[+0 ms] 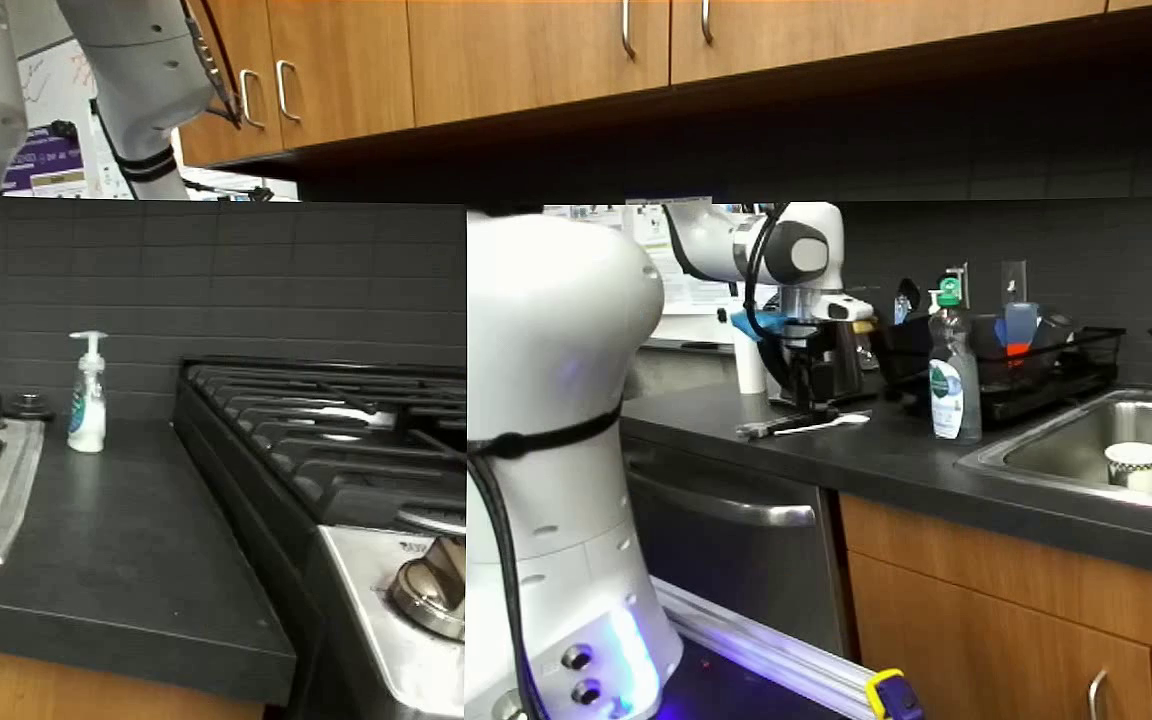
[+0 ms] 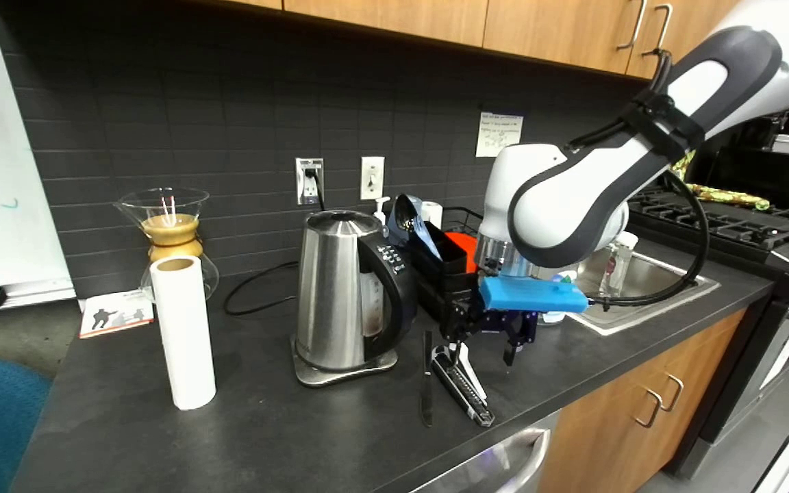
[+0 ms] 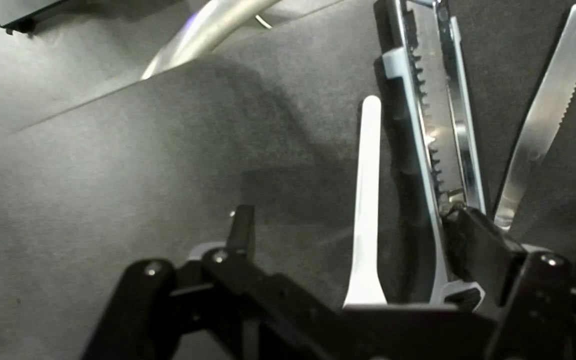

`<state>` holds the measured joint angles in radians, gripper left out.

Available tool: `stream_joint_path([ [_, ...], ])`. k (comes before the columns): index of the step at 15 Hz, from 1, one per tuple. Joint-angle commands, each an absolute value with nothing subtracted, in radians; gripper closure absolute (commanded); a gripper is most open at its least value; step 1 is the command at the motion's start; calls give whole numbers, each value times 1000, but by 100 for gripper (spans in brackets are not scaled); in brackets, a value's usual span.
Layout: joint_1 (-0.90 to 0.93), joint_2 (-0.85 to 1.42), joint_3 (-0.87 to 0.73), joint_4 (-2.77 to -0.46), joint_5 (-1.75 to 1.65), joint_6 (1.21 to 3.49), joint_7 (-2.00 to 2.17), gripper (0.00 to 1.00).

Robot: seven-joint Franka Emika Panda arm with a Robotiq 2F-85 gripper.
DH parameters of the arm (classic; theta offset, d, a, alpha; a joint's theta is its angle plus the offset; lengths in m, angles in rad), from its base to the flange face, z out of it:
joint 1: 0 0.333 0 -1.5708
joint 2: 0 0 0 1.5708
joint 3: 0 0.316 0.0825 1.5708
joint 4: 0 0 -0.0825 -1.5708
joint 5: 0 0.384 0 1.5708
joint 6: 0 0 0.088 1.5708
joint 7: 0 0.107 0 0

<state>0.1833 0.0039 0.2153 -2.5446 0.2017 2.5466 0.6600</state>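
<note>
**Gripper Spread Wide Over Utensil and Notched Implement**

My gripper is spread wide, its two fingers well apart and nothing clasped between them. In the wrist view, the white utensil lies on the counter in line with the gap between the fingers; its near end is hidden by the gripper body.

Beside the white utensil, toward the finger at the right of that view, lies the notched implement, a long, narrow piece with a metal channel and a row of dark teeth. Its exact type I cannot tell. The finger overlaps its near portion; whether the two touch I cannot tell.

Outside the same finger lies the table knife, serrated blade directed away from the gripper body. Farther out on that side, in an exterior view, stand the steel kettle and, past it, the white paper roll.

Ahead of the fingers, beyond the counter edge, is a curved metal handle. On the side of the gripper opposite the kettle stand the soap bottle and the dish rack; past these is the sink, with a cup inside.
</note>
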Motion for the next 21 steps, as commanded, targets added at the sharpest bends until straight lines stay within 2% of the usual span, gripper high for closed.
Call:
stream_joint_path([
  [1, 191, -72, 211, -2599, 251, 2547, 609, 0],
  [21, 151, -33, 194, -2553, 99, 2492, 681, 0],
])
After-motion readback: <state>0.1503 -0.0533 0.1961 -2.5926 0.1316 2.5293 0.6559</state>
